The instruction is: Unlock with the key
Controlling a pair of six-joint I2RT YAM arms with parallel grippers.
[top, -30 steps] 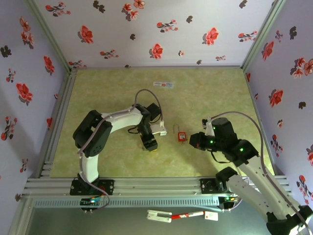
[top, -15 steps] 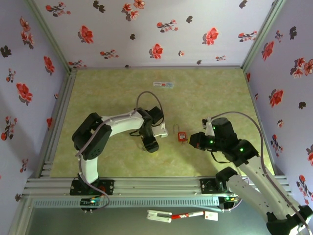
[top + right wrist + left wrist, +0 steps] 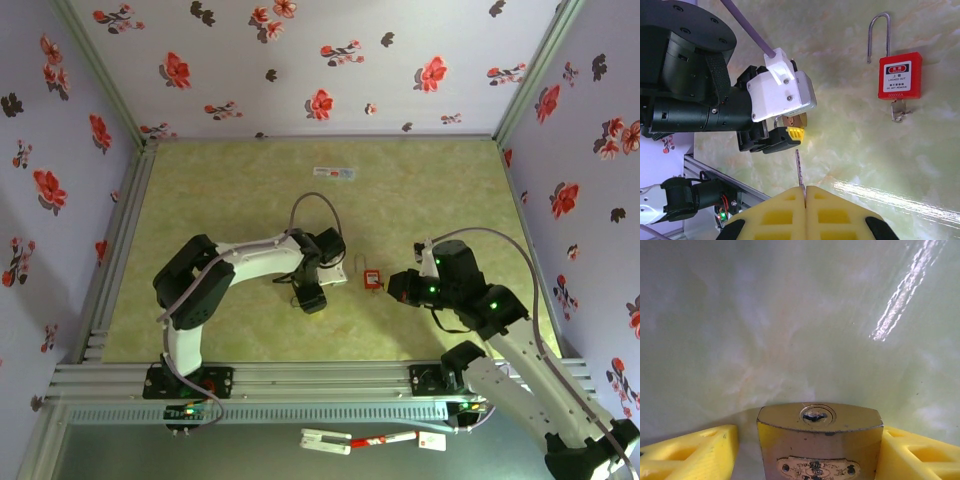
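A brass padlock (image 3: pixel 820 440) stands between the yellow fingers of my left gripper (image 3: pixel 809 432), keyhole facing out. The right finger touches its side; a gap shows beside the left finger (image 3: pixel 700 450), so the jaws are open around it. In the right wrist view the same brass padlock (image 3: pixel 792 121) sits under the white housing of the left gripper (image 3: pixel 790 128). My right gripper (image 3: pixel 805 189) is shut on a thin metal key (image 3: pixel 798 167), whose blade points at the padlock with a short gap between them. From above, the left gripper (image 3: pixel 313 296) points straight down and the right gripper (image 3: pixel 398 287) points toward it.
A red safety padlock (image 3: pixel 372 280) with a long shackle lies on the table between the arms, a small key (image 3: pixel 897 111) in its bottom. A small label strip (image 3: pixel 333 173) lies near the back wall. Loose tools (image 3: pixel 370 438) lie beyond the near rail.
My left gripper has stayed in place with its wrist turning, and its jaws have narrowed a little around the brass padlock. The right arm has stayed still.
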